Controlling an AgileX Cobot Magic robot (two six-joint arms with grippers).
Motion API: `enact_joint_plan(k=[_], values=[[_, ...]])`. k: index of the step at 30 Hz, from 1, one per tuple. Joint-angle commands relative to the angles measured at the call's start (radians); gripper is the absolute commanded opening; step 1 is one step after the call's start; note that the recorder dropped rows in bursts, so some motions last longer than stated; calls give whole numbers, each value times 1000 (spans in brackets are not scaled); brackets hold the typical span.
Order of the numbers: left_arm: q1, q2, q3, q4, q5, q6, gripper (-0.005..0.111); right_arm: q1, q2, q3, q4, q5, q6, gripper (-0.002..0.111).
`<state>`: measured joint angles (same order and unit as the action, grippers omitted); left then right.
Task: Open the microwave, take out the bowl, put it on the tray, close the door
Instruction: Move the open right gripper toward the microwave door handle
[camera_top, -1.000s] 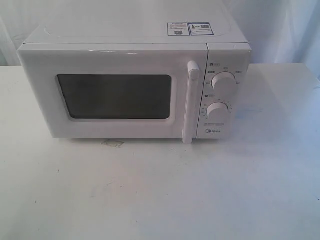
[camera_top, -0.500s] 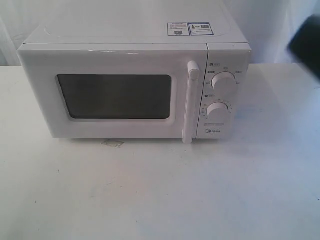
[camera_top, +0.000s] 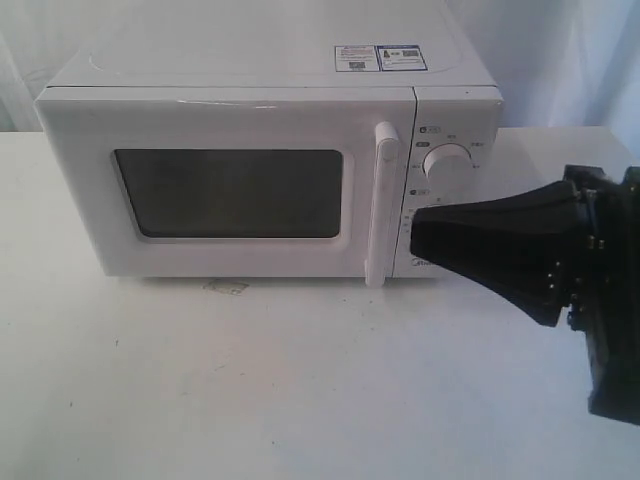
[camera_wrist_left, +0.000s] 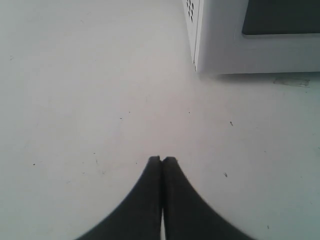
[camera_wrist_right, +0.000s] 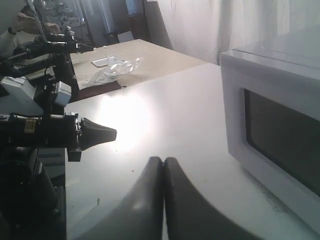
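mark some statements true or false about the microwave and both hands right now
1. The microwave door is shut. True.
2. The right hand grips the door handle. False: it is shut on nothing, its tip in front of the dial panel, beside the handle.
3. The left hand is open. False: it is shut, empty, over the table.
4. Stickers sit on top of the microwave. True.

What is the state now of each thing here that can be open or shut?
door: shut, flush with the microwave front.
left gripper: shut, empty, over the table.
right gripper: shut, empty, in front of the dial panel.
bowl: not seen; the window is dark.
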<state>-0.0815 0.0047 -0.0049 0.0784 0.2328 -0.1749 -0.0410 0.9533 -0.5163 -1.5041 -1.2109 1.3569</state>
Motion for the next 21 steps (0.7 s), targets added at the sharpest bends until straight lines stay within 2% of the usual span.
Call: enact_joint_plan(k=[1,13,21], values=[[3,-5,5,4,0,-6,0,-9,48,-6,6,-10,-77,0],[3,-5,5,4,0,-6,0,-9,66,-6,23,-10,-90,0],[3,-5,5,4,0,-6,0,-9,93,-6,38,22,-330,1]])
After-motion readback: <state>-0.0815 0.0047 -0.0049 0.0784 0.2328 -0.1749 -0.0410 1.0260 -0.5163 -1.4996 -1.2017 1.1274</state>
